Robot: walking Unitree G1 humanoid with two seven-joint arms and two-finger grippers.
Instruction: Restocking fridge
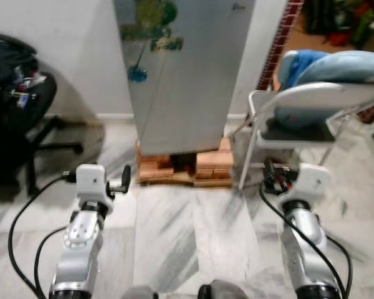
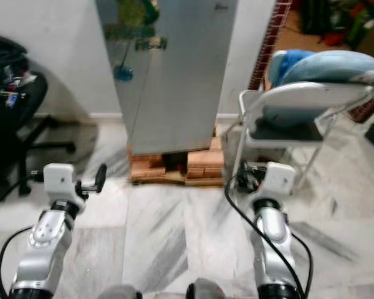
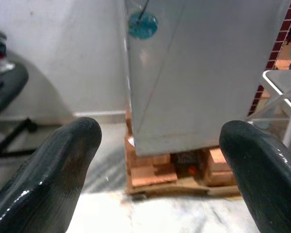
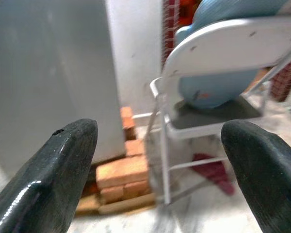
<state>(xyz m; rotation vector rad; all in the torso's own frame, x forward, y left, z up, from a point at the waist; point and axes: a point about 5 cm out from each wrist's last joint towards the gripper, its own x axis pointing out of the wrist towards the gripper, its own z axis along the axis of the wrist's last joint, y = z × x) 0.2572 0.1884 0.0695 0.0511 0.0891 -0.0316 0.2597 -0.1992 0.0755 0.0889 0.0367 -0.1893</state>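
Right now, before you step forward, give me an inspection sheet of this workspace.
Surface: marble floor, bare between the robot and the fridge.
Job's things: grey fridge, door shut, standing on bricks over a wooden board; no items to stock seen.
Clutter: folding chair right of the fridge, with blue cushions on it; black office chair at far left.
Grippers: left end effector open, empty, facing the fridge base; right end effector open, empty, facing the bricks and folding chair.
Cables: black cables loop from both wrists.
Surroundings: white wall behind; brick-patterned edge and a further room at upper right.
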